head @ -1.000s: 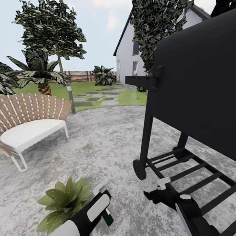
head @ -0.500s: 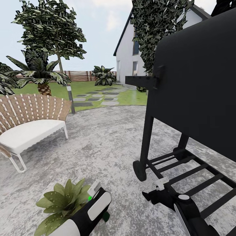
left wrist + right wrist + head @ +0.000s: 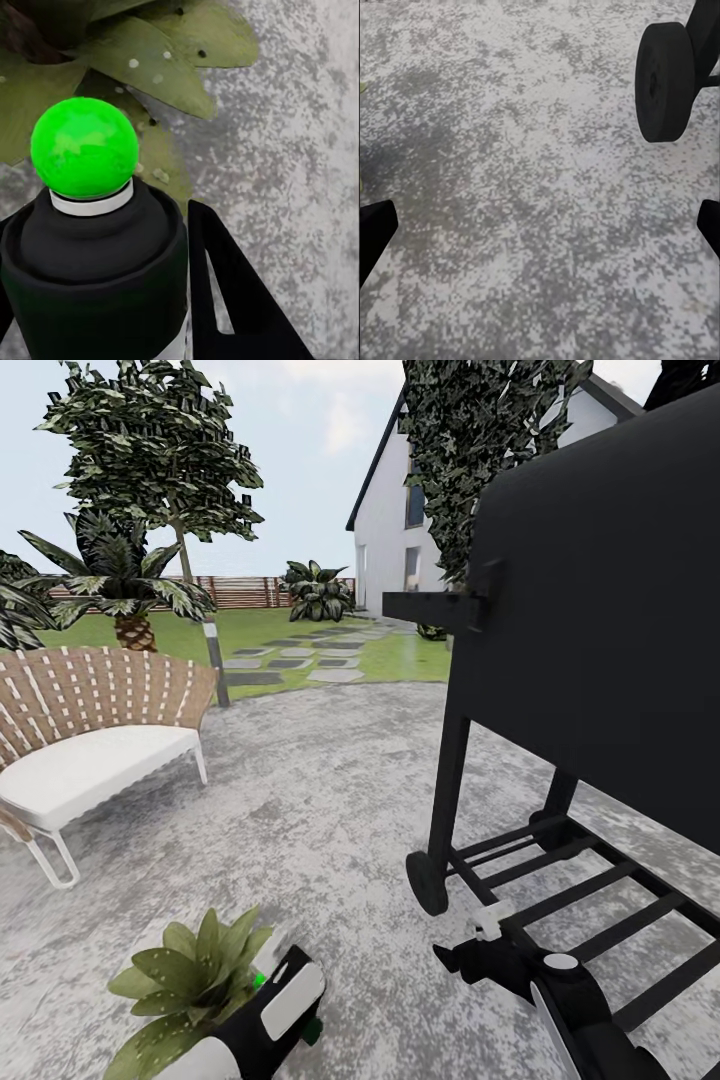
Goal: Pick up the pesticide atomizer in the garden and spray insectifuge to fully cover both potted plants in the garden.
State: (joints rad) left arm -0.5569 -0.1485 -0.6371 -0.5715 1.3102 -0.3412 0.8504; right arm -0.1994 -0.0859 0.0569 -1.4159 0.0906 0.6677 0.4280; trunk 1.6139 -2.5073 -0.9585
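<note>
My left gripper (image 3: 285, 1000) is low over the stone patio, shut on the pesticide atomizer (image 3: 97, 255). The atomizer is a dark bottle with a black neck, and its spray head (image 3: 84, 146) glows bright green. That head is tilted toward a potted plant (image 3: 190, 980) with broad green, white-speckled leaves (image 3: 150, 67), almost touching them. The pot is hidden under the leaves. The thinner-leaved potted plant is out of view. To the right, my right gripper (image 3: 470, 942) hangs open and empty just above the patio, fingertips wide apart over bare stone (image 3: 540, 225).
A big black grill on a wheeled frame (image 3: 600, 610) stands close on the right, its wheel (image 3: 664, 81) near my right gripper. A wicker chair with a white cushion (image 3: 90, 750) sits to the left. Lawn, stepping stones, trees, a fence and a house lie beyond.
My left arm has dropped and drawn left toward the plant with the atomizer. The spray head's green tip came into sight. The right arm has barely moved.
</note>
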